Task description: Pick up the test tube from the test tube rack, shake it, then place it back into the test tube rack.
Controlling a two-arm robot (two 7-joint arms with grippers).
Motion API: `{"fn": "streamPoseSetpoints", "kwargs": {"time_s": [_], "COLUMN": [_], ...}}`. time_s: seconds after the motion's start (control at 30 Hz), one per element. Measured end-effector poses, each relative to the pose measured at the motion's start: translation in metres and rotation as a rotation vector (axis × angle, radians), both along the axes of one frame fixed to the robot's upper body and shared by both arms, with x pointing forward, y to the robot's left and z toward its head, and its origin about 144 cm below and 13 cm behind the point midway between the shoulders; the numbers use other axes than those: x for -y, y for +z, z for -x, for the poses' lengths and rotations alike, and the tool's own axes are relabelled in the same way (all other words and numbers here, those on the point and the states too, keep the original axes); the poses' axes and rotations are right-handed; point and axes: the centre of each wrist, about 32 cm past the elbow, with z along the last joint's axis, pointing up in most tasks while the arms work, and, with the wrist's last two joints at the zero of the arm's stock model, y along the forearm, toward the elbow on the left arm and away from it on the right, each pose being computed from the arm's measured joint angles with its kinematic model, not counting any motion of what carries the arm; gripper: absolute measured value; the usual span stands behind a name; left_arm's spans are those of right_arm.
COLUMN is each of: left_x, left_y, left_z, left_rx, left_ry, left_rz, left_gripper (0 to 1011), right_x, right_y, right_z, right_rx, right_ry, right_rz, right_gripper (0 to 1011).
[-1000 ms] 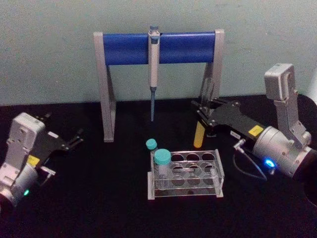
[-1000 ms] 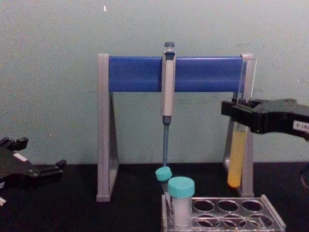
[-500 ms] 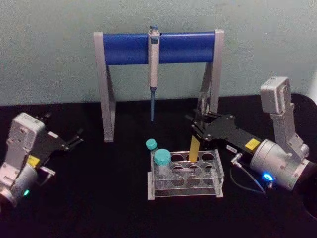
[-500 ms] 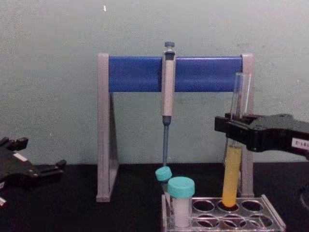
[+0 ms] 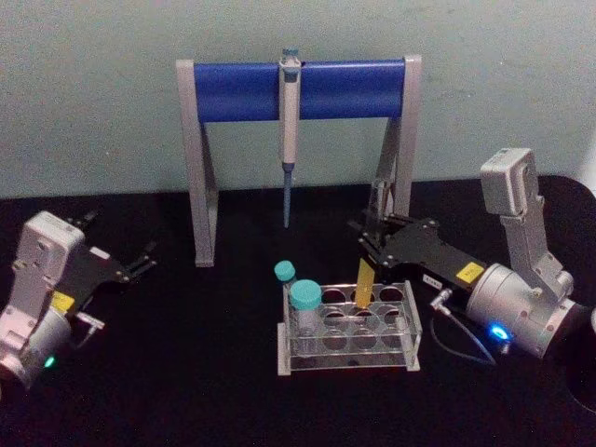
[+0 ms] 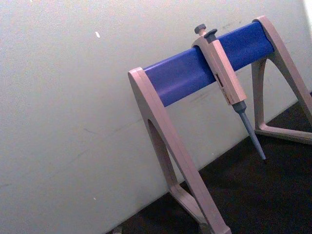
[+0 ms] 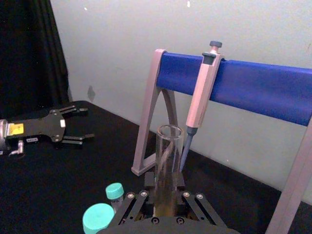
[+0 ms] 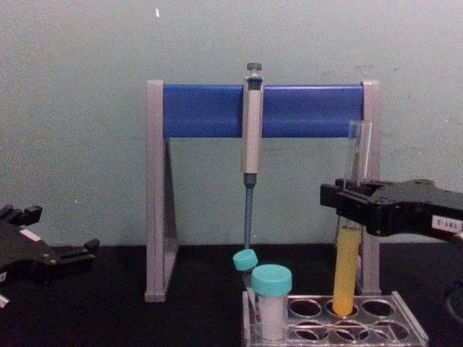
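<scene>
1. The tube (image 5: 364, 282) stands upright with its lower end in a back-row hole of the rack (image 5: 411, 328), approx. the middle hole. Whether the bottom already sits on the rack floor, I cannot tell.
2. The right hand (image 5: 371, 242) is clamped on the tube at the clear glass above the yellow liquid. In the chest view the open mouth rises above the hand and the liquid part hangs below it.
3. The left hand (image 5: 121, 247) is parked at the left, low by the bench (image 5: 214, 372), with fingers apart and well away from the rack.
4. Handling, as I judge it:
   - The tube is thin glass, so stiff but fragile. It is light, with liquid in about the lower half.
   - The wall is smooth and round, so it may slip or turn between flat fingers.
   - It has no cap, so the liquid can spill if it tilts much.
5. Where to hold: the present place seems good, i.e. mid-height above the liquid, with moderate force. Too near the rim gives poor control, and too low hits the rack plate.
6. The capped tubes (image 5: 304, 296) stand at the left end of the rack, apart from this hole, so they do not disturb.
7. Task stage, probably: putting back, nearly done.
</scene>
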Motion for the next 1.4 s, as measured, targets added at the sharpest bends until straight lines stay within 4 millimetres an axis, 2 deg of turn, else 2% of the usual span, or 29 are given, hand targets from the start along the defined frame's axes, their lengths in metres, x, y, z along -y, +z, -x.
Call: {"fn": "streamPoseSetpoints", "kwargs": {"time_s": [1.4], "left_x": [0.000], "left_y": [0.000], "left_z": [0.000], "left_rx": [0.000], "left_ry": [0.000], "left_rz": [0.000], "left_gripper": [1010], "right_x": [-0.001], "right_y": [-0.022], "right_z": [-0.001], "right_rx": [-0.059], "right_ry": [-0.019], "right_rz": [0.060], "right_gripper": [232]}}
